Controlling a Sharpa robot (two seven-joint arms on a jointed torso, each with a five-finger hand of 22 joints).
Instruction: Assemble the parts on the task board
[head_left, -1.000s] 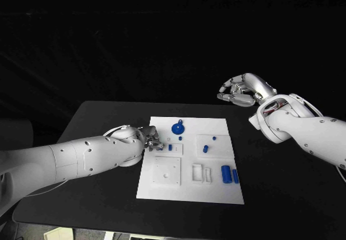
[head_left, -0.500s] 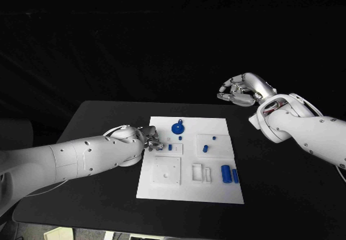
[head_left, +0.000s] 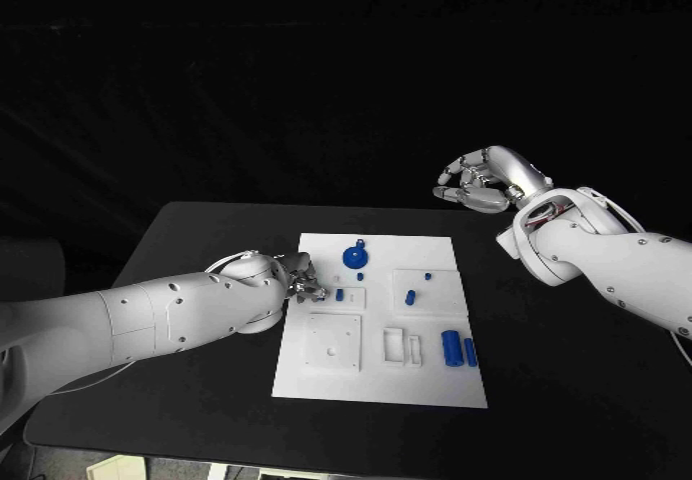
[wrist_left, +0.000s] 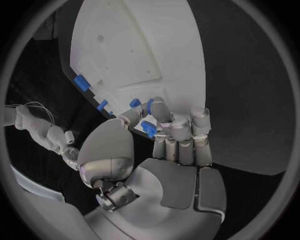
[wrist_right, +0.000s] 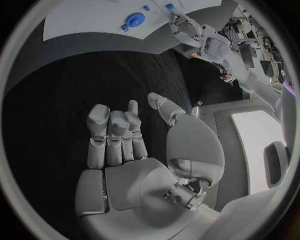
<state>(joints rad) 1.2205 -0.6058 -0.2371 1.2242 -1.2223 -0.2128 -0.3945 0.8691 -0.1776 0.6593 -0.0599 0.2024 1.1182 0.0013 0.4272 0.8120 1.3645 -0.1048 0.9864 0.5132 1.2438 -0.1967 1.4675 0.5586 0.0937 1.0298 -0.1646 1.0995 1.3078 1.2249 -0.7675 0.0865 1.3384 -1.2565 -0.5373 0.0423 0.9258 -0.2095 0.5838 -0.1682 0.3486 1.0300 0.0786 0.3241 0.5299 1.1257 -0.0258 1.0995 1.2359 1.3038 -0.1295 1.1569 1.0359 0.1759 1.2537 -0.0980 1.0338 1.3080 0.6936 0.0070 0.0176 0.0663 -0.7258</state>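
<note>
Left hand (head_left: 296, 275) sat at the left edge of the flat white task board (head_left: 378, 385), metallic fingers (wrist_left: 180, 131) pinching a small blue part (wrist_left: 149, 129) (smooth, blocky); right hand (head_left: 483, 180) raised beyond the table's far edge, fingers curled in, empty.

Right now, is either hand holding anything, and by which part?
The left hand pinches a small blue part between thumb and fingertips; which end cannot be told. The right hand holds nothing.

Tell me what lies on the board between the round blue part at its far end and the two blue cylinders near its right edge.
In the head view, a small oblong blue part lies between the round blue part and the two blue cylinders.
</note>
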